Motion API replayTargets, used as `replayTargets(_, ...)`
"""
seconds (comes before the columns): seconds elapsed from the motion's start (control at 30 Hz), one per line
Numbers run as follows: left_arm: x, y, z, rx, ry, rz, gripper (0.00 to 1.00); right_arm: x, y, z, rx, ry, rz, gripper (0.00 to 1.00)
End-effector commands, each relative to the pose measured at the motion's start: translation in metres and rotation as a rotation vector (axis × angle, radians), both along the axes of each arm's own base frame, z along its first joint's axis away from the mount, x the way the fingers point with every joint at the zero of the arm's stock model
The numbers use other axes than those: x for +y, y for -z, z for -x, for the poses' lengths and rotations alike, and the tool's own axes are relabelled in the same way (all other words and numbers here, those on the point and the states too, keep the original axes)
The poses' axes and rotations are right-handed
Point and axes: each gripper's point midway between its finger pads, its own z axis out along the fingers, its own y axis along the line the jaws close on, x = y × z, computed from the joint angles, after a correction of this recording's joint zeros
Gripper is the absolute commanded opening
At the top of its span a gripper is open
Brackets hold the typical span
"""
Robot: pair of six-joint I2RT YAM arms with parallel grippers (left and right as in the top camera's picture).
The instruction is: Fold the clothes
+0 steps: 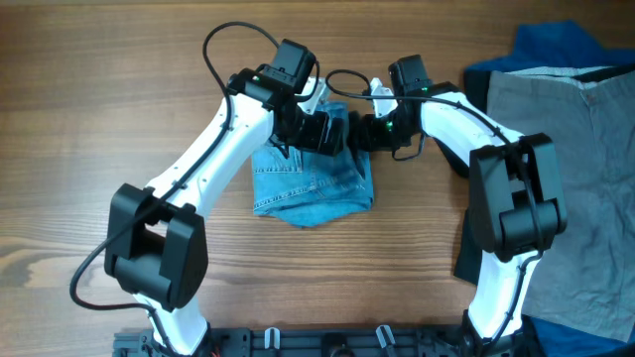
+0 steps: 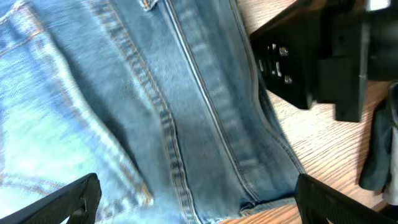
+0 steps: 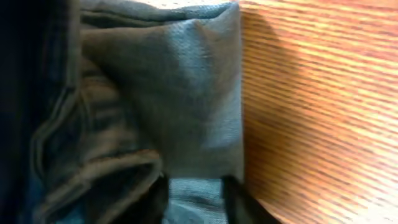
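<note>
The left tool [image 1: 319, 131] and the right tool [image 1: 365, 134] meet at the far edge of the folded jeans [image 1: 316, 183], which lie in the middle of the worktop [image 1: 79, 119]. A grey garment [image 1: 575, 149] lies well apart on the right. In the left wrist view, we see its fingers [image 2: 65, 202] spread wide over the denim, holding nothing. In the right wrist view, the fingers [image 3: 154, 200] stand close together, with a fold of denim loose between them.
</note>
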Motion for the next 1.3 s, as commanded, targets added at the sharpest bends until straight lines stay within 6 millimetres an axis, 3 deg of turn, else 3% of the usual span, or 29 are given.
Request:
replayTargets(0.0, 0.026, -0.011, -0.009, 0.029, -0.083, 0.009, 1.00, -0.014, 0.017, 0.014, 0.069, 0.004, 0.064, 0.44)
replayTargets(0.03, 0.033, -0.018, -0.012, 0.028, -0.102, 0.018, 1.00, -0.016, 0.003, 0.010, 0.049, 0.012, 0.060, 0.46)
replayTargets(0.1, 0.051, -0.020, -0.011, 0.050, -0.136, 0.006, 1.00, -0.017, -0.046, -0.002, -0.039, 0.018, 0.017, 0.47)
replayTargets(0.17, 0.069, -0.014, -0.008, 0.085, -0.173, -0.030, 0.63, 0.000, -0.099, 0.000, -0.148, -0.059, -0.095, 0.44)
replayTargets(0.2, 0.077, -0.011, -0.009, 0.103, -0.193, -0.035, 0.28, 0.013, -0.131, 0.007, -0.222, -0.126, -0.171, 0.26)
replayTargets(0.27, 0.087, -0.003, -0.008, 0.122, -0.215, -0.041, 0.05, 0.031, -0.158, 0.016, -0.323, -0.224, -0.192, 0.05)
replayTargets(0.33, 0.090, 0.022, 0.006, 0.175, -0.217, -0.058, 0.04, 0.052, -0.146, 0.030, -0.294, -0.282, -0.193, 0.04)
replayTargets(0.4, 0.084, 0.046, 0.021, 0.225, -0.206, -0.020, 0.04, 0.058, -0.106, 0.044, -0.208, -0.302, -0.133, 0.04)
replayTargets(0.47, 0.081, 0.070, 0.040, 0.275, -0.202, 0.012, 0.10, 0.042, -0.038, 0.057, -0.011, -0.200, -0.007, 0.04)
replayTargets(0.53, 0.085, 0.090, 0.057, 0.308, -0.206, 0.000, 0.15, 0.022, 0.010, 0.076, 0.181, -0.080, 0.077, 0.04)
replayTargets(0.6, 0.089, 0.100, 0.069, 0.338, -0.207, -0.011, 0.23, 0.012, 0.033, 0.090, 0.301, -0.022, 0.123, 0.04)
replayTargets(0.63, 0.089, 0.102, 0.072, 0.344, -0.207, -0.013, 0.32, 0.010, 0.040, 0.094, 0.325, -0.021, 0.135, 0.04)
replayTargets(0.73, 0.087, 0.100, 0.072, 0.349, -0.207, 0.003, 0.36, 0.011, 0.035, 0.091, 0.307, -0.026, 0.129, 0.05)
replayTargets(0.8, 0.087, 0.083, 0.068, 0.376, -0.225, 0.036, 0.55, 0.010, 0.015, 0.079, 0.245, -0.037, 0.106, 0.05)
replayTargets(0.87, 0.096, 0.042, 0.036, 0.299, -0.271, 0.092, 0.72, 0.010, -0.038, 0.058, 0.079, -0.037, 0.052, 0.05)
replayTargets(0.93, 0.101, 0.023, 0.021, 0.239, -0.291, 0.133, 0.81, 0.013, -0.083, 0.044, -0.068, -0.033, 0.005, 0.06)
replayTargets(0.97, 0.101, 0.021, 0.024, 0.259, -0.295, 0.149, 0.63, 0.015, -0.099, 0.039, -0.122, -0.031, -0.013, 0.06)
replayTargets(1.0, 0.095, 0.019, 0.031, 0.291, -0.287, 0.173, 0.22, 0.015, -0.108, 0.037, -0.150, -0.028, -0.023, 0.06)
replayTargets(1.03, 0.090, 0.017, 0.037, 0.319, -0.277, 0.191, 0.06, 0.015, -0.111, 0.036, -0.162, -0.026, -0.024, 0.06)
replayTargets(1.13, 0.064, 0.029, 0.076, 0.435, -0.225, 0.148, 0.04, 0.007, -0.107, 0.032, -0.175, -0.006, 0.028, 0.06)
replayTargets(1.27, 0.073, 0.104, 0.110, 0.502, -0.495, -0.034, 0.04, 0.008, -0.107, 0.031, -0.176, -0.001, 0.025, 0.06)
